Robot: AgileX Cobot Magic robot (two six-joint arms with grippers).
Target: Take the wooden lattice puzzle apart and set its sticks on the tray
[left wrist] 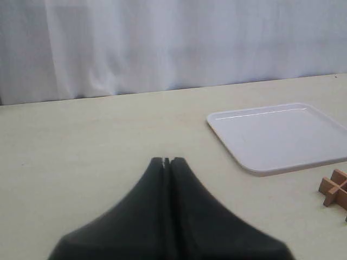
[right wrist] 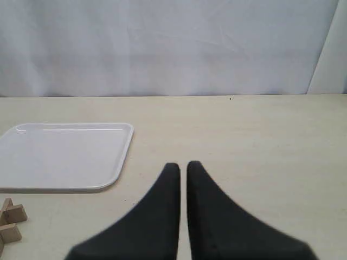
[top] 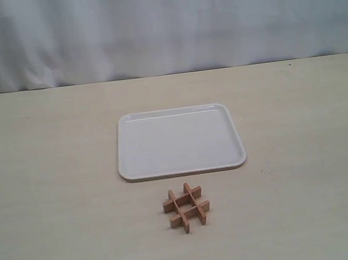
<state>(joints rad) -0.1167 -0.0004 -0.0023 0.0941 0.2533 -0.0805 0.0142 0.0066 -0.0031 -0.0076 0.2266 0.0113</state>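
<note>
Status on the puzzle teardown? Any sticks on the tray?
Done: nothing. The wooden lattice puzzle sits whole on the table beside the tray, which is bare. In hand: nothing; left fingers and right fingers are shut and empty. Left: all four sticks.

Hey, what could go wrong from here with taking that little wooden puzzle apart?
The wooden lattice puzzle lies loose on the table, so a one-sided pull may drag the whole grid unless the other pincer pins it. The left pincer and right pincer are both shut; approaching like that could shove it against the nearby tray.
</note>
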